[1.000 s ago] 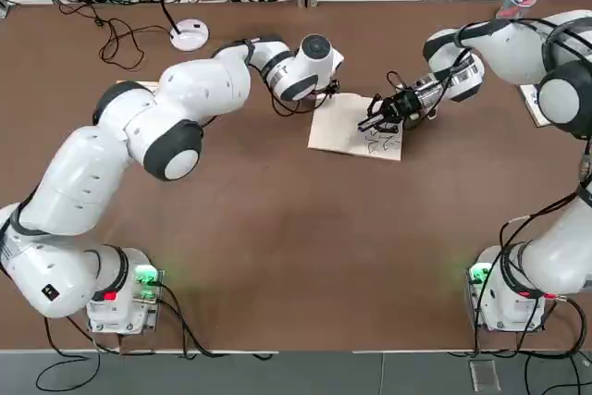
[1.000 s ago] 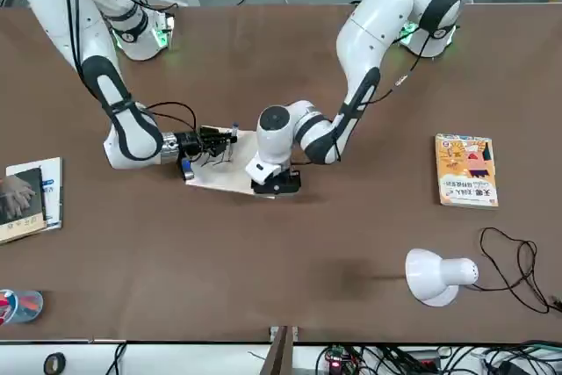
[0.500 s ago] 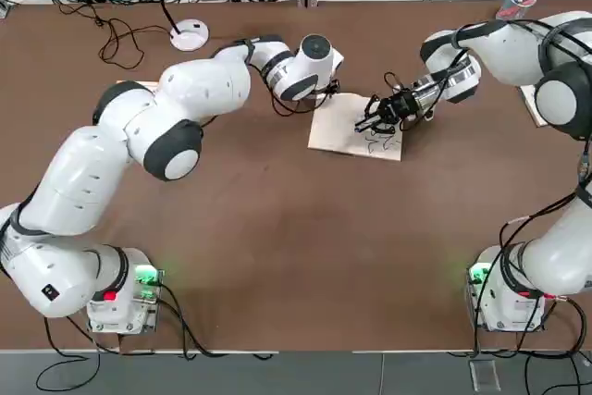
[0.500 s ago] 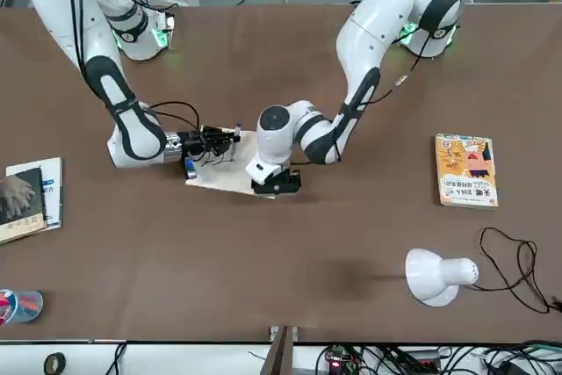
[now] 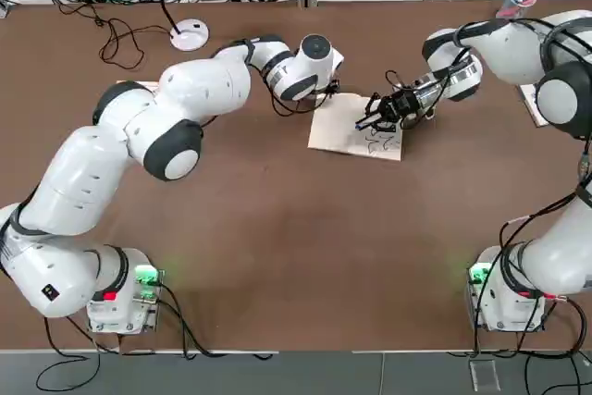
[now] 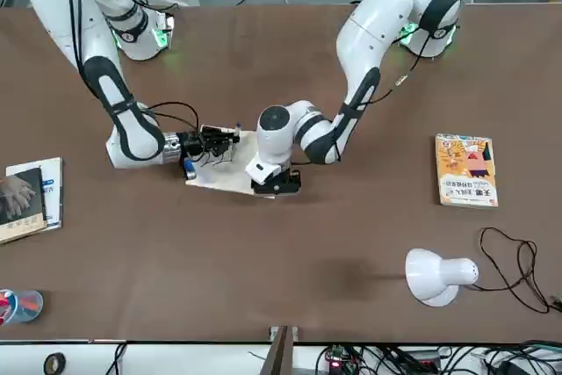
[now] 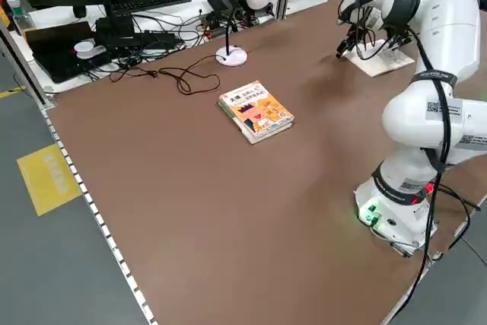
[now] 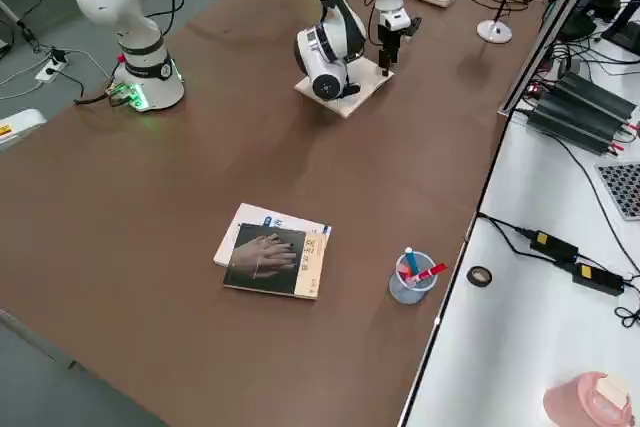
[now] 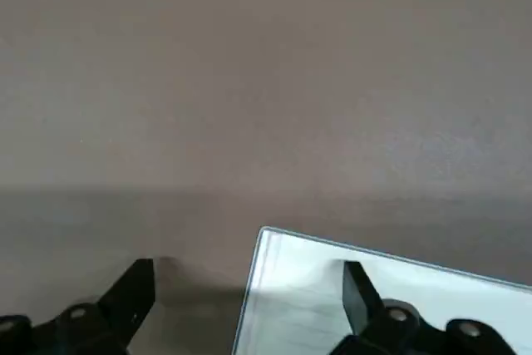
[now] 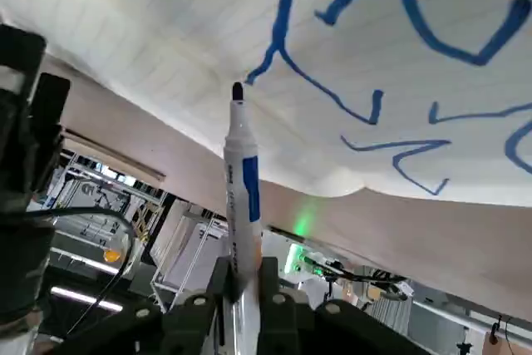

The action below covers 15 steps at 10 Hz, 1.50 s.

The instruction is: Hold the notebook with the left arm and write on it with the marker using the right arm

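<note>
Two pincers | right pincer (image 10: pixel 241 276) grips marker (image 10: pixel 239 180) | tip over notebook (image 5: pixel 342 127)

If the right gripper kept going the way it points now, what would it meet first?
Most likely the notebook: the right gripper holds the marker with its tip at the written page, though contact is not certain.

The notebook (image 9: pixel 391 305) runs off the frame edge — its far corner (image 5: pixel 335 99) hidden under the left arm's wrist (image 5: pixel 310 67).
</note>
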Tool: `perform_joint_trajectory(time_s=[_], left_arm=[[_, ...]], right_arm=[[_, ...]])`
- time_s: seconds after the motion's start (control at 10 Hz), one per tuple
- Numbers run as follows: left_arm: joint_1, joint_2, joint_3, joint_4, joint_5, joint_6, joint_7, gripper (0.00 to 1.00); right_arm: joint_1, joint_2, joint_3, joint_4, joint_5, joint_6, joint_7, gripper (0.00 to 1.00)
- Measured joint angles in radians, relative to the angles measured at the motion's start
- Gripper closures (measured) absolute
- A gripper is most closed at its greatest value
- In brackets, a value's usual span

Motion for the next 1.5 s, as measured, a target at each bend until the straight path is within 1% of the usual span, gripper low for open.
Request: perform_joint_trajectory(time_s=[0.3,0.5,0.9,1.2,1.5], left_arm=[[0.0,0.0,0.0,0.0,0.0,0.0,0.0,0.0],[0.0,0.0,0.0,0.0,0.0,0.0,0.0,0.0],[0.0,0.0,0.0,0.001,0.0,0.0,0.0,0.0],[0.0,0.0,0.0,0.002,0.0,0.0,0.0,0.0],[0.0,-0.001,0.0,0.012,0.0,0.0,0.001,0.0]], right_arm=[[-0.05,-0.033,-0.003,0.015,-0.077,-0.062,-0.001,0.83],[-0.096,-0.075,-0.004,0.02,-0.172,-0.101,-0.006,0.83],[-0.17,-0.191,-0.005,0.03,-0.447,-0.117,-0.063,0.83],[-0.222,-0.275,-0.006,0.035,-0.671,-0.115,-0.165,0.83],[-0.312,-0.297,-0.009,0.051,-0.84,-0.072,-0.309,0.83]])
